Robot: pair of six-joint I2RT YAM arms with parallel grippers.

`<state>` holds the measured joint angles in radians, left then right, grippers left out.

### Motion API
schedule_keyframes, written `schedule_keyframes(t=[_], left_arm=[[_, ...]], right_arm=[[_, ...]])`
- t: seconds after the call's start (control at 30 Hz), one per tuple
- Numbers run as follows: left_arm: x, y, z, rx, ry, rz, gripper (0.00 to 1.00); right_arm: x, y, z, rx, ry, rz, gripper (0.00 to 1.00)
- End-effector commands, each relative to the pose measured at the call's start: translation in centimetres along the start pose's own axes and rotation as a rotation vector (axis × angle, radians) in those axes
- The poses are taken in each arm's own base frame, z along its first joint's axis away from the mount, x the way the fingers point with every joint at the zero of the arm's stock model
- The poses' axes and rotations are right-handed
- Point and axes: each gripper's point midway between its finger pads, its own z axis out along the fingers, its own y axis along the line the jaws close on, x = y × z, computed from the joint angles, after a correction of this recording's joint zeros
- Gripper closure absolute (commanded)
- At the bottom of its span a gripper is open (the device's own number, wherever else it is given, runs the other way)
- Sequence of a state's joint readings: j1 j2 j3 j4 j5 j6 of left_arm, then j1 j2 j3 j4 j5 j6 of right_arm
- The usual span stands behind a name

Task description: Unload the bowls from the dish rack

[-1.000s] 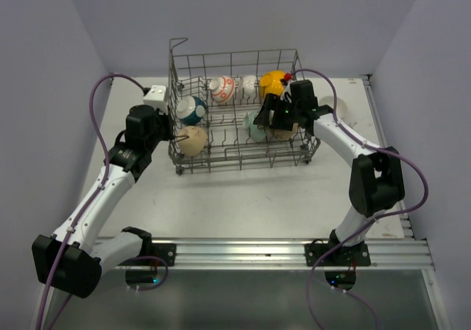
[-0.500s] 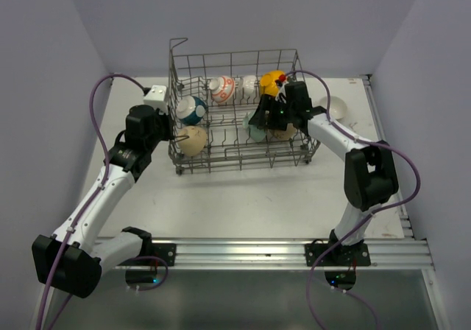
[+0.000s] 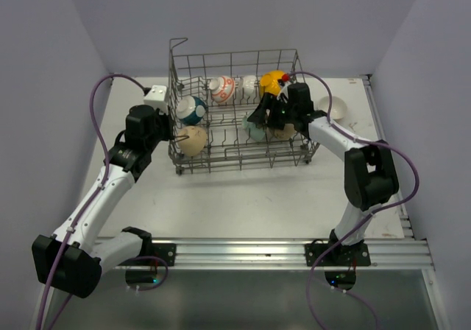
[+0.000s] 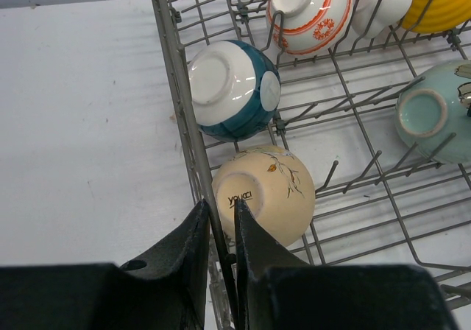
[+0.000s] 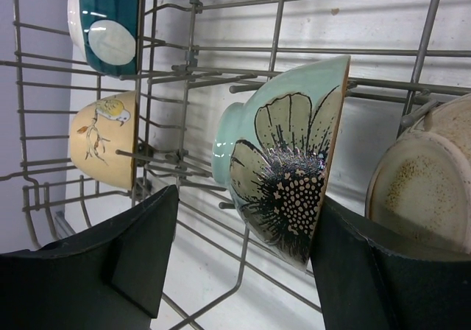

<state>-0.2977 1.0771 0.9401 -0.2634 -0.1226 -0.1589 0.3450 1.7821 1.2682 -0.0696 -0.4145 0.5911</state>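
Fingers [image 4: 184,256] of left gripper [image 4: 221,211] clamped on dish rack [image 4: 171,65] side wire; cream bowl [image 4: 268,194] just inside. Teal bowl [image 4: 232,87], red-patterned bowl [image 4: 309,9] beyond, among tines. Right gripper [image 5: 246,197] jaws apart, straddling pale green flowered bowl [image 5: 287,160] standing on edge in rack.

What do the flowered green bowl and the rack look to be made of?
The flowered pale green bowl looks like glazed ceramic: glossy highlights on the painted petals, a bare tan rim edge. The dish rack looks like thin grey metal wire, dull-finished; whether it is coated I cannot tell.
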Motion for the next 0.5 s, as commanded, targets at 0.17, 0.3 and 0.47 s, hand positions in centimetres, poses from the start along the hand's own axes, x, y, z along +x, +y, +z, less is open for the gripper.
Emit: schedule_keyframes(t=[0.17,0.3,0.47], left_arm=[[-0.9,-3.0,-0.9,0.152,-0.037,0.062,1.0],[-1.2,-3.1,-1.2,0.156,-0.054,0.072,1.0],[-1.1,-3.6,-1.4,0.184,-0.054,0.08,1.0]], right_arm=[[-1.4,5.0,0.1,-0.231,-0.045,-0.034,0.34],[-1.1,5.0,0.4,-0.239,-0.028,-0.018,0.36],[-0.6,5.1,0.6,-0.271,-0.024,-0.008,0.41]])
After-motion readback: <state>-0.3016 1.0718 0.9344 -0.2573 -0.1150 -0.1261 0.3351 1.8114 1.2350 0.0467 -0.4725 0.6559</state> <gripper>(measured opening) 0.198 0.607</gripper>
